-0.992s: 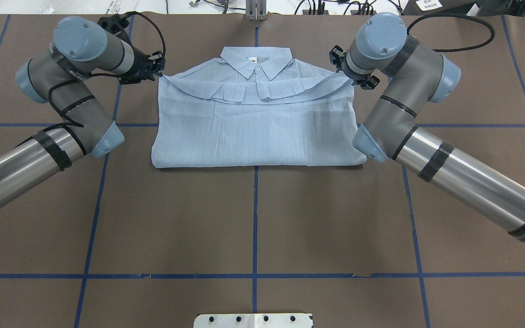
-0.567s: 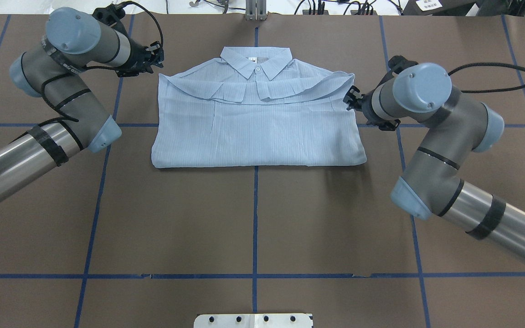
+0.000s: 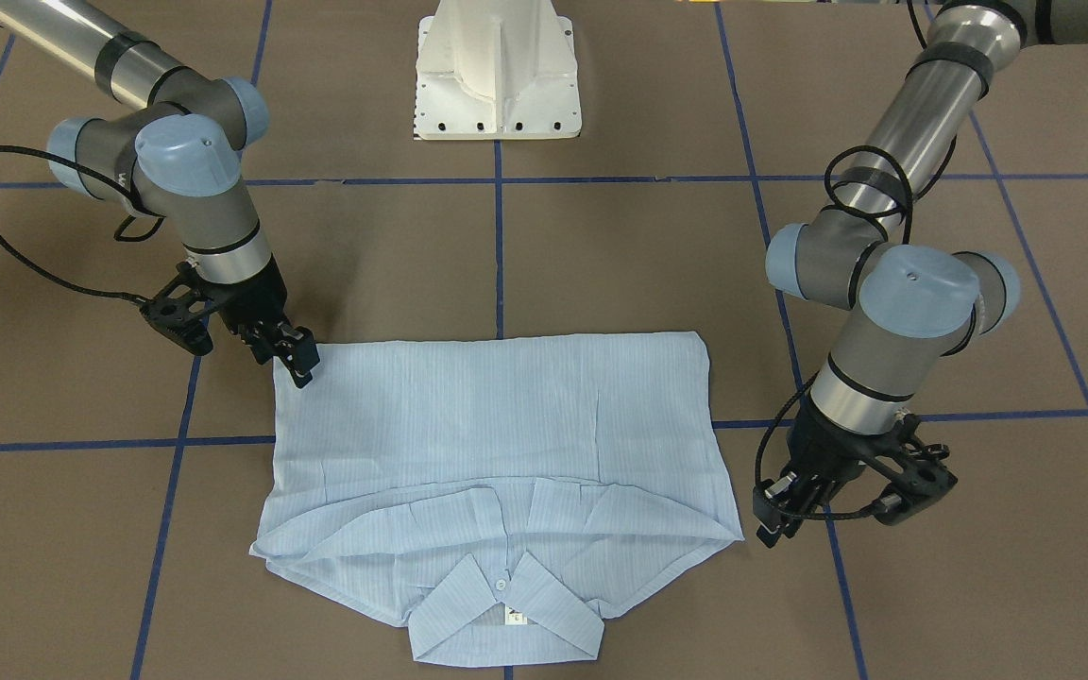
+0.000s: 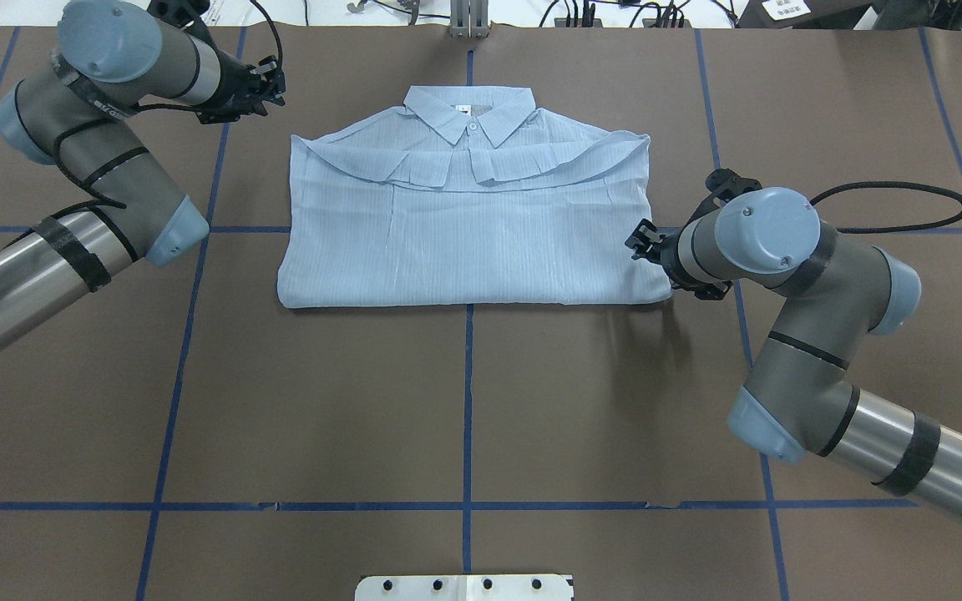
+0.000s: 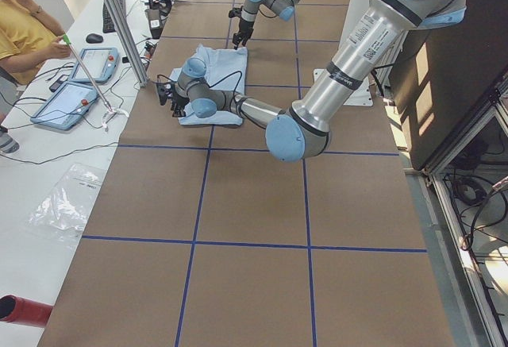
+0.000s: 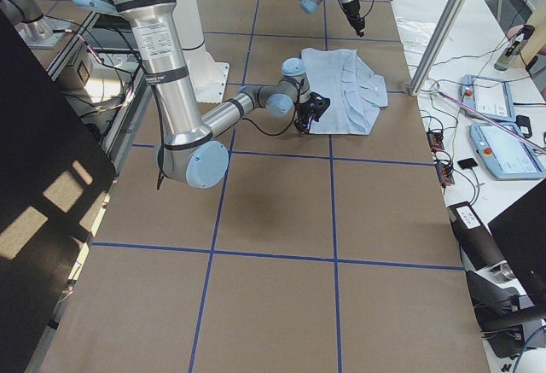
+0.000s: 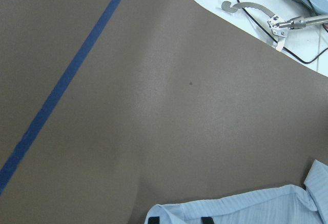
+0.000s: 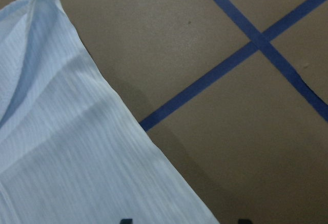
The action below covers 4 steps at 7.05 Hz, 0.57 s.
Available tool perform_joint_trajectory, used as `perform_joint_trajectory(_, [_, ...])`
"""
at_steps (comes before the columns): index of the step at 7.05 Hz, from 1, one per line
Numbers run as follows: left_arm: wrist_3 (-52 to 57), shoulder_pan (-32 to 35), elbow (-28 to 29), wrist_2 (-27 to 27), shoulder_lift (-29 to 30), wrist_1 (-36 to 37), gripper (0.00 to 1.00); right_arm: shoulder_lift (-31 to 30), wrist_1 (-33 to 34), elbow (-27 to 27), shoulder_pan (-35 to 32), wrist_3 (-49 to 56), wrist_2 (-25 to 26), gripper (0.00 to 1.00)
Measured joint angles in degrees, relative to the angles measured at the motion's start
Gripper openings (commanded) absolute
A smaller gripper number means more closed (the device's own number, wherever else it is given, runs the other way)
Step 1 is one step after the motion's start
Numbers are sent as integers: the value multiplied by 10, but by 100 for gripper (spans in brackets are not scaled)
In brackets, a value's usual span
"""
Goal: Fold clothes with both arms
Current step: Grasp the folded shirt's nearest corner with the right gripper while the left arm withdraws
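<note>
The light-blue striped shirt lies folded flat on the brown table, with its collar on the far side from the robot. It also shows in the front view. My right gripper is open and empty, low over the shirt's right edge close to the near right corner. The right wrist view shows that edge with the black fingertips wide apart. My left gripper is open and empty, off the cloth beyond the far left corner. The left wrist view shows that corner.
The white pedestal base stands at the robot's side of the table. Blue tape lines cross the brown surface. Tablets and cables lie on the white bench beyond the table's far edge, behind a metal post.
The right gripper has moved from the shirt's far right shoulder corner toward the robot along the right edge. The left gripper has drawn back from the far left corner, farther out and left.
</note>
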<state>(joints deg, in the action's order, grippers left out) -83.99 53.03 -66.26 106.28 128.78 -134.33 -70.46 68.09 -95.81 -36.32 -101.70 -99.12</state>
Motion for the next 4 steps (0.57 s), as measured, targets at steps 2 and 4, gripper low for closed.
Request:
perform_joint_trajectory(2, [-1, 9, -9, -1, -1, 1, 38, -15, 1, -14, 5, -2, 1, 55])
perform_joint_trajectory(4, [-2, 14, -16, -1, -1, 1, 37, -31, 0, -20, 8, -2, 1, 23])
